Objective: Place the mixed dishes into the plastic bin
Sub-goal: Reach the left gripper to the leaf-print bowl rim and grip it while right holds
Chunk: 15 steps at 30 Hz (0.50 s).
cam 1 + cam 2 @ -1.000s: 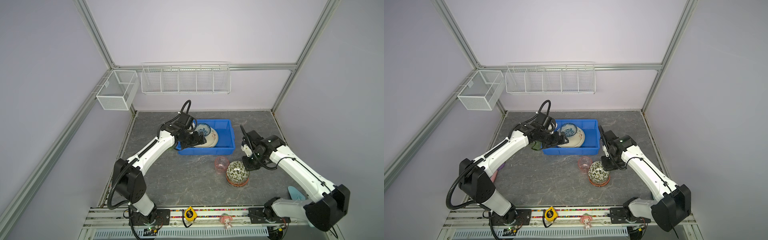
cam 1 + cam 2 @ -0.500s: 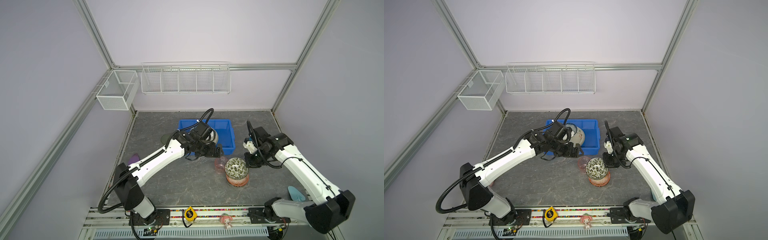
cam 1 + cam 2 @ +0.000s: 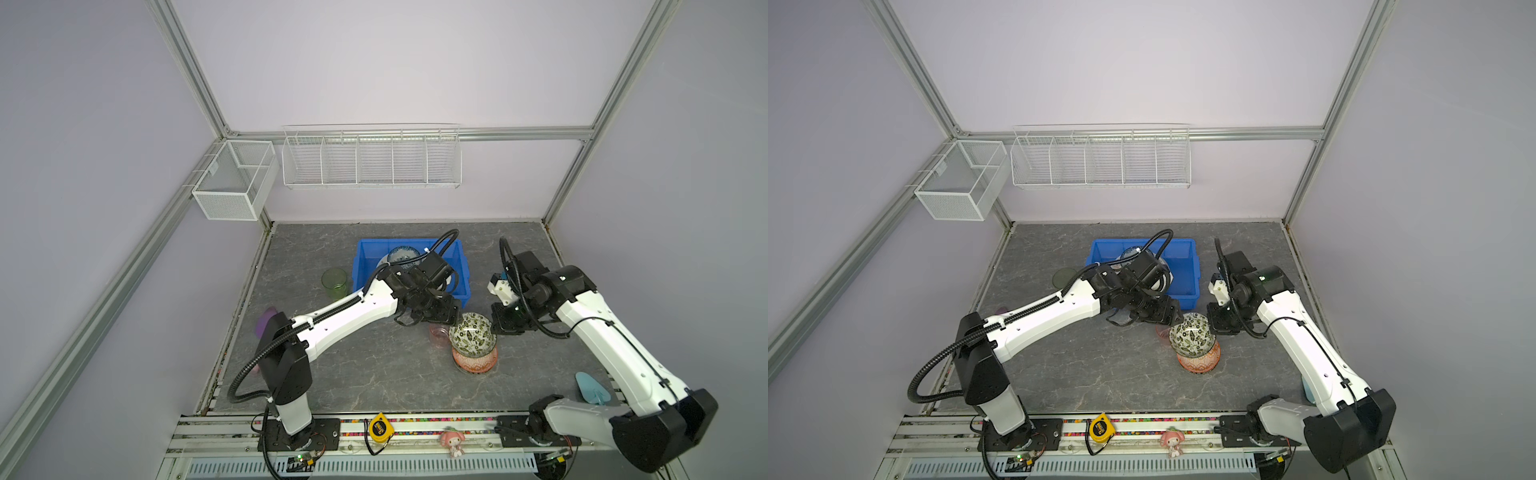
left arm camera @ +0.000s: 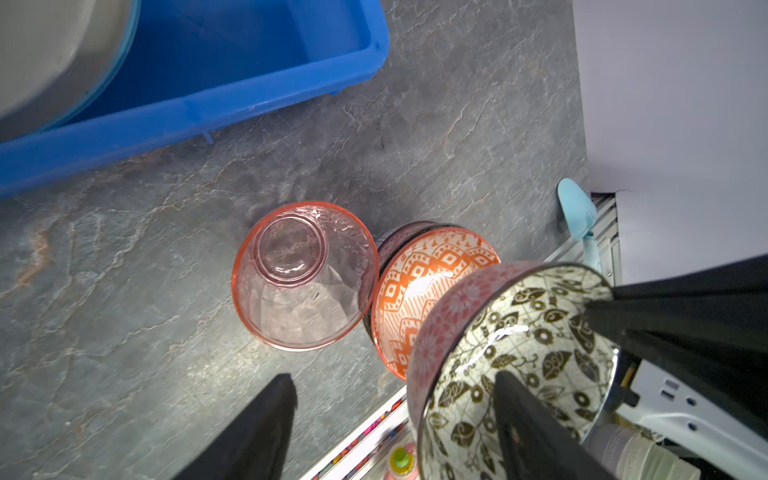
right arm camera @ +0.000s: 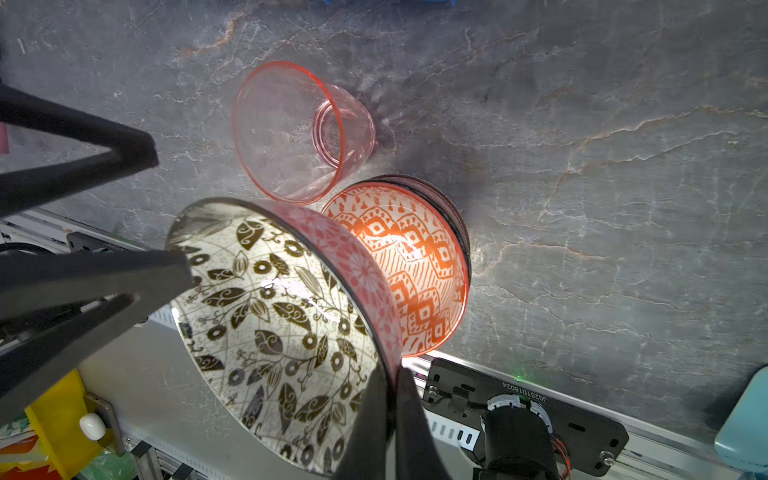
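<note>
Pinching leaf bowl (image 5: 282, 316) by the rim with right pincer (image 5: 390, 372), tilted in the air above orange bowl (image 5: 419, 257) on the counter (image 3: 365, 374) (pink cup (image 4: 299, 274) just beside). Straddling the same rim with left pincer (image 4: 395, 380), spread wide, gripping nothing. Outside the bin (image 3: 363, 266), near its front wall.

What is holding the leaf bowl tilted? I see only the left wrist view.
Observer: The right gripper is shut on the rim of the leaf bowl.
Operator: Is any dish outside my view?
Observer: A green cup stands upright, left of the bin.
Operator: And what lies in the bin?
Observer: A blue bowl, partly hidden behind the left arm.
</note>
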Available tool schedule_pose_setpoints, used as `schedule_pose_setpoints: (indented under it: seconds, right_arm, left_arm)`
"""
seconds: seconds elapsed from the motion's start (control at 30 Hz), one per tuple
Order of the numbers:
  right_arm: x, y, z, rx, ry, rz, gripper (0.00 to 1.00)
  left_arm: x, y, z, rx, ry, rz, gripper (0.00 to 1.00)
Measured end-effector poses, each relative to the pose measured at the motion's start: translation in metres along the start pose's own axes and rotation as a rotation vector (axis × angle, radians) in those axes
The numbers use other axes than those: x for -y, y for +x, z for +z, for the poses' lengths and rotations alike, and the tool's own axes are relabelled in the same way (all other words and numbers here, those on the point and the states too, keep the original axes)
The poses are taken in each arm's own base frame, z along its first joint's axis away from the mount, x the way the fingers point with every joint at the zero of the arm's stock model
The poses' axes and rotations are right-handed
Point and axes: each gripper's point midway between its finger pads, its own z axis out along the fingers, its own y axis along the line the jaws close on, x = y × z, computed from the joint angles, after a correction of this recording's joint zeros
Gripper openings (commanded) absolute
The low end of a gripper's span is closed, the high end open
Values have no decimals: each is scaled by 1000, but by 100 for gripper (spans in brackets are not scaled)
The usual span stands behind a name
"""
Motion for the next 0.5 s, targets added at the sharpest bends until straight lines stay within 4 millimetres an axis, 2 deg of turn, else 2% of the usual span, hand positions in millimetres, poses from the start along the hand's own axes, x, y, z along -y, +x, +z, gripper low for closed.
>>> schedule_pose_setpoints:
  seconds: [0.33,0.5]
  right_arm:
    - [2,-1,-1,2,-1,0,7]
    - [1,-3,-2,7,-2,-2,7]
  left_arm:
    - [5,9,9,-39,-10,23,42]
    - [6,11,10,-49,-15,32,36]
